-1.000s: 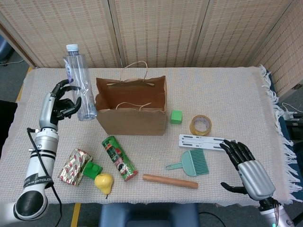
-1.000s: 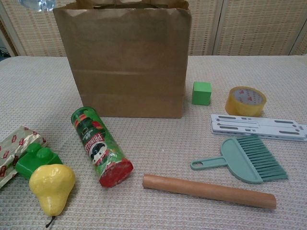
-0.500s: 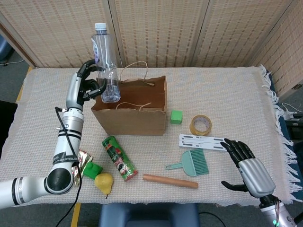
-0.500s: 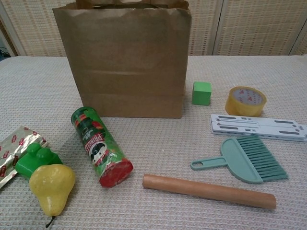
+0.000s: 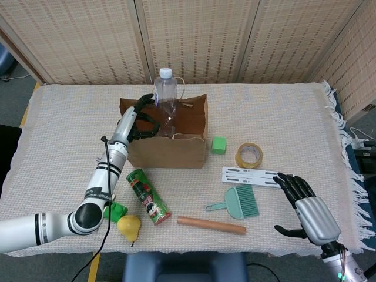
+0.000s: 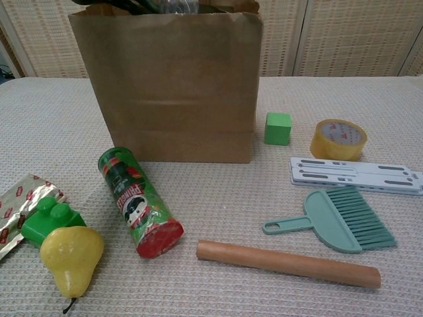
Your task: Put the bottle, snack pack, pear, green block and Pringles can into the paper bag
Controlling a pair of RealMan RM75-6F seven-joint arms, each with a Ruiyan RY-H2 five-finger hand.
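The bottle (image 5: pixel 166 101) stands upright, cap up, its lower half down inside the open paper bag (image 5: pixel 170 150), long axis vertical. The left hand (image 5: pixel 143 120) is over the bag's left side with fingers opened, letting go of the bottle. In front of the bag the Pringles can (image 6: pixel 139 210) lies on its side, red end pointing away from the bag. Right of the bag sits the green block (image 6: pixel 277 127). Far right of the bag, the right hand (image 5: pixel 308 211) hovers empty, fingers spread.
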